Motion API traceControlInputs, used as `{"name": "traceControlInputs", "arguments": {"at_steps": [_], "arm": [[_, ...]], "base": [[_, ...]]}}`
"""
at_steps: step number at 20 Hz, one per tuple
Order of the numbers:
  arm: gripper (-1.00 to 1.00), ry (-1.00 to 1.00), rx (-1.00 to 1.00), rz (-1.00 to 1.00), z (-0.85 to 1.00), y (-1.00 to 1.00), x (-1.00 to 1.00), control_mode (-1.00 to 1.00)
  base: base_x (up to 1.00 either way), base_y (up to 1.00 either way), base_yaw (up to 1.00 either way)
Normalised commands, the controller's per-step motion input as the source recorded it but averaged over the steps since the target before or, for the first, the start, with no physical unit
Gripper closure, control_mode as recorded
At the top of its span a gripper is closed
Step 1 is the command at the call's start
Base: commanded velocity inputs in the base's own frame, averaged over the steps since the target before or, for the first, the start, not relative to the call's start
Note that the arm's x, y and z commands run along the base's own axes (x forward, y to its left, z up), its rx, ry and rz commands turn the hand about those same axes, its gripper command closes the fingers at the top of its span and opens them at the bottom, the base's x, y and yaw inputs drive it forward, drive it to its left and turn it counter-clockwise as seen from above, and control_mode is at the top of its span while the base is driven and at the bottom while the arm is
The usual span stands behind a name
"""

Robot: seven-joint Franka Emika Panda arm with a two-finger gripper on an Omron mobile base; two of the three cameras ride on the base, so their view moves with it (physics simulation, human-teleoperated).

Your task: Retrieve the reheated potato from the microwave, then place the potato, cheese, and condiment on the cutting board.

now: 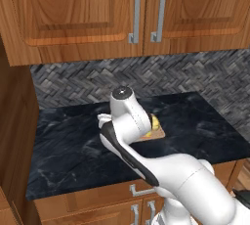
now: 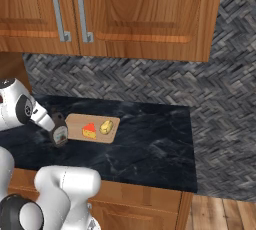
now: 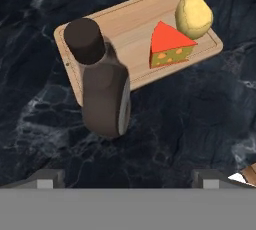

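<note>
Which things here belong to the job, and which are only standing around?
Job: potato, cheese, brown bottle, cutting board, open gripper.
Not part: black counter, wooden cabinets, tiled wall.

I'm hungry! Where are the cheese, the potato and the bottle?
cheese (image 3: 170, 49), hand view, red top face.
potato (image 3: 194, 15), hand view, its rounded middle.
bottle (image 3: 102, 96), hand view, brown body.

the arm (image 1: 161, 170) is glossy white, built of rounded, bulbous segments with dark grey joint bands, a black stripe along one link, and a round dark-ringed cap.
</note>
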Motion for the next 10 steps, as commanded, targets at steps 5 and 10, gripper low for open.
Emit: {"name": "traceControlInputs", "arguments": {"at_steps": [5,10], "arm": [[-1.0,0.01,0.0,0.0,-0.21,0.04,0.06,-1.0],[-1.0,0.0,0.0,0.0,-0.17,0.01,0.13,-1.0]], "base": [[0.0,0.0,0.0],[0.0,0.0,0.0]]}}
